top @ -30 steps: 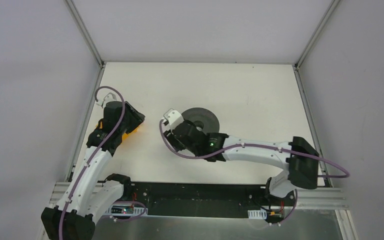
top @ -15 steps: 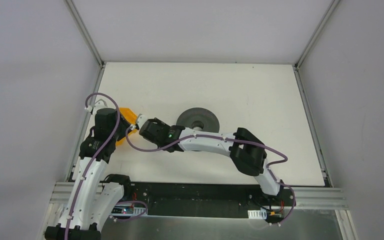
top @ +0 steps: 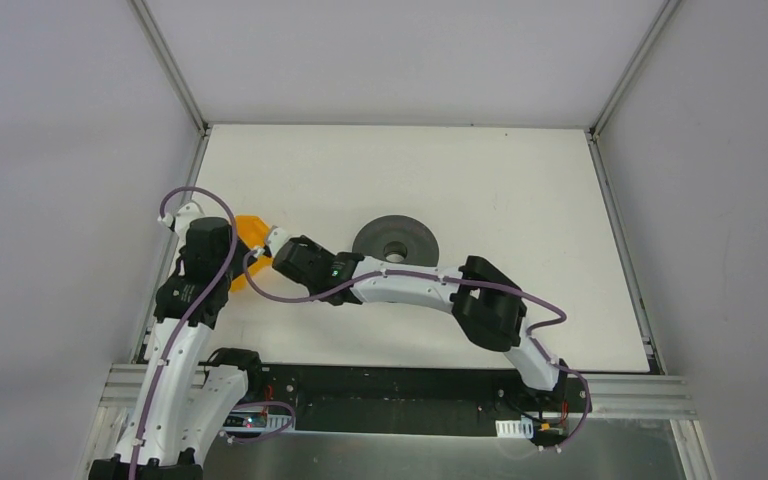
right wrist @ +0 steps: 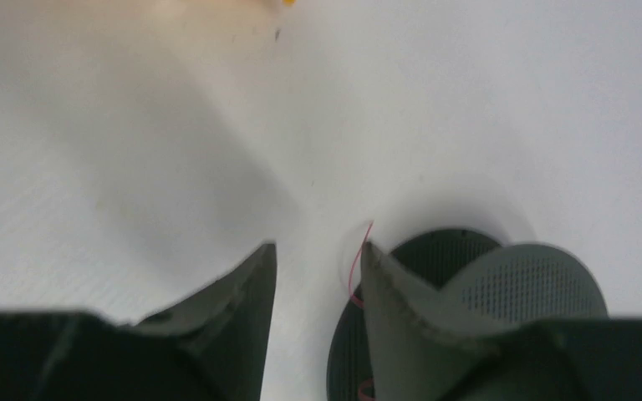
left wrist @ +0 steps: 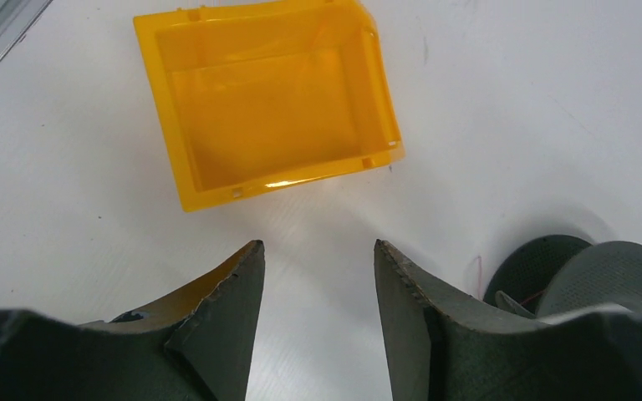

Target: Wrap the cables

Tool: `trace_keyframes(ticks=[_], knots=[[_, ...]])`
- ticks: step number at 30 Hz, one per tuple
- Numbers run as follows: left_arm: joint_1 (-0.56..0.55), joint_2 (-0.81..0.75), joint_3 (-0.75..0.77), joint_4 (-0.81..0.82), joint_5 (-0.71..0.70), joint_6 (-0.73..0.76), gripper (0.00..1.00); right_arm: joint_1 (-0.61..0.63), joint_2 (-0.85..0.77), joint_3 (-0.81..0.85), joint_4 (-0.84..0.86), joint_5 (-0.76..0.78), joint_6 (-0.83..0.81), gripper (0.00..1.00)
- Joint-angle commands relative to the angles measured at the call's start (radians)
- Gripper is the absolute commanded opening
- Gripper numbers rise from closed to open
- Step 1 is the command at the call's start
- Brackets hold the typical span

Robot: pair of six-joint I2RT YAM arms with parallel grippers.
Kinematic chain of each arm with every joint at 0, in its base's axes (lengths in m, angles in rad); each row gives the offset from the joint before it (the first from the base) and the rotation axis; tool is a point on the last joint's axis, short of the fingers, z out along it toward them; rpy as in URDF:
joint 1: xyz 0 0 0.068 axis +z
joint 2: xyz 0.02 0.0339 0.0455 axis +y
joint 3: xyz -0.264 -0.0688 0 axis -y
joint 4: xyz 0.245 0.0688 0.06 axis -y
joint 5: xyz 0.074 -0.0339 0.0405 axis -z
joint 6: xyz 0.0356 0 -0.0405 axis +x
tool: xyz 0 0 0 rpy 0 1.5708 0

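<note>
Between the spread, empty fingers of the right gripper [right wrist: 318, 249] lies bare white table top [right wrist: 468, 100]. Just beside the finger nearer the dark grey two-flanged spool [right wrist: 518, 284] runs the hair-fine reddish-brown wire [right wrist: 356, 266]. The left gripper [left wrist: 318, 247] fingers are likewise spread and empty, with an open yellow plastic bin [left wrist: 267, 100] ahead of them.

A dark grey, round, two-flanged spool [top: 396, 238] lies flat on the white table [top: 500, 180], near its middle, with the hub hole facing up. The white right arm [top: 410, 285] reaches leftward across the near side of the spool. Its black wrist section [top: 305, 262] ends just beside an orange plastic bin [top: 251, 229]. The white left arm [top: 185, 320] extends along the left table edge, and its black wrist section [top: 206, 248] covers the left part of the bin.
</note>
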Motion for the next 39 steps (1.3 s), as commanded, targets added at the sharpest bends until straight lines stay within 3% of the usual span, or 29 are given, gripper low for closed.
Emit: trace_keyframes(ticks=[1, 6, 22, 30, 39], knots=[[-0.005, -0.017, 0.131, 0.006, -0.06, -0.013, 0.5, -0.064, -0.003, -0.1, -0.062, 0.058, 0.063, 0.44], [0.006, 0.033, 0.141, 0.008, -0.134, -0.015, 0.5, -0.063, -0.028, -0.156, -0.023, 0.085, 0.087, 0.44], [0.02, 0.014, 0.156, 0.022, -0.038, 0.005, 0.5, -0.074, 0.004, -0.167, 0.047, 0.161, -0.025, 0.45], [0.019, 0.015, 0.137, 0.031, -0.029, 0.01, 0.5, -0.081, 0.079, -0.094, 0.053, 0.214, -0.126, 0.42], [0.019, 0.015, 0.134, 0.037, -0.028, 0.013, 0.5, -0.091, 0.166, -0.001, -0.036, 0.286, -0.108, 0.41]])
